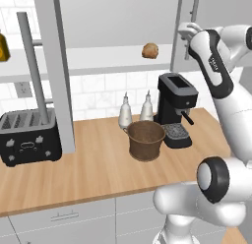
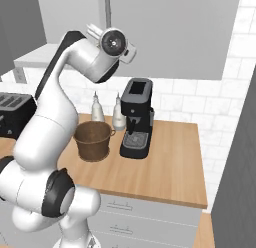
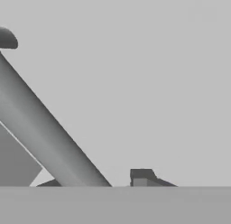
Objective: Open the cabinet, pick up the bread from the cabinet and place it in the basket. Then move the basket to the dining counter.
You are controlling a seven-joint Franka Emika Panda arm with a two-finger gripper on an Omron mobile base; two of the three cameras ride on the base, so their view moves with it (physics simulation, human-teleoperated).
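Gripper (image 1: pixel 187 30) sits at the right cabinet door's bar handle (image 3: pixel 45 128), jaws drawn narrow around it. The left door (image 1: pixel 54 66) stands open. The bread roll (image 1: pixel 150 50) lies on the white shelf (image 1: pixel 98 58), at about 12 o'clock above the woven basket (image 1: pixel 146 139). The roll is probably light, soft and crushable: pinch gently across its middle.

The bread (image 1: pixel 150 50) lies on the cabinet (image 1: pixel 113 58) shelf, above the basket (image 1: pixel 145 139) standing left of the coffee machine (image 1: pixel 175 109).
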